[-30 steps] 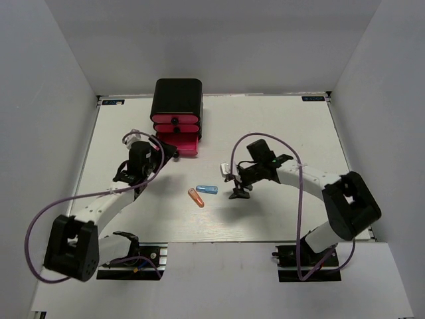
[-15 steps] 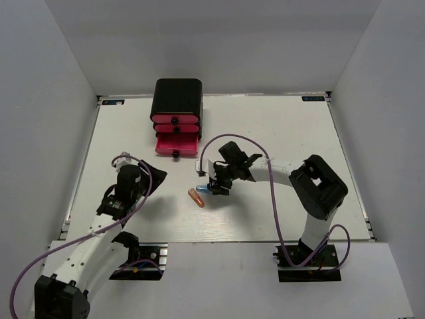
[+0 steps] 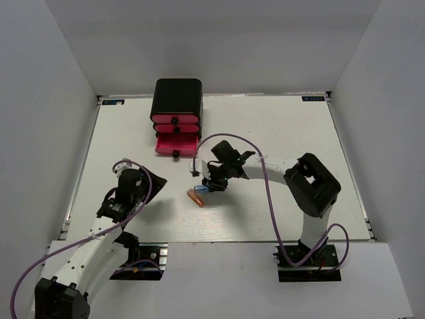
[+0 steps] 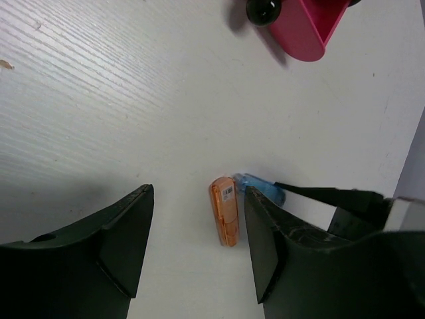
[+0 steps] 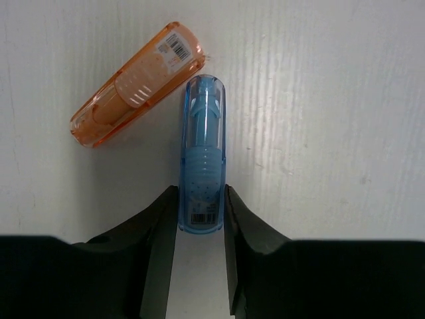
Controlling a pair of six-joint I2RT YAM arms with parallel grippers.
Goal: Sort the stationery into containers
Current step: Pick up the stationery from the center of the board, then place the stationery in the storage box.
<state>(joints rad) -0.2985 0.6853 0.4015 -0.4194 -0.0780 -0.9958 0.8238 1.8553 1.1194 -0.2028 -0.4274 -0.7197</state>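
Note:
A blue capsule-shaped piece (image 5: pixel 202 153) lies on the white table, its near end between the fingers of my right gripper (image 5: pixel 201 196), which press on both its sides. An orange piece (image 5: pixel 136 86) lies slanted just left of it, its tip near the blue one. In the top view the blue piece (image 3: pixel 201 189) and the orange piece (image 3: pixel 195 197) sit mid-table under my right gripper (image 3: pixel 207 186). My left gripper (image 4: pixel 198 191) hangs open and empty above the table, left of the orange piece (image 4: pixel 224 210). The black cabinet (image 3: pixel 177 96) stands at the back with its bottom pink drawer (image 3: pixel 175 145) pulled out.
The open drawer (image 4: pixel 309 26) with its black knob (image 4: pixel 264 9) lies beyond the two pieces in the left wrist view. Grey walls enclose the table on three sides. Purple cables loop over both arms.
My right gripper moved left onto the blue piece and closed its fingers on it. The left arm drew back from the drawer toward the near left.

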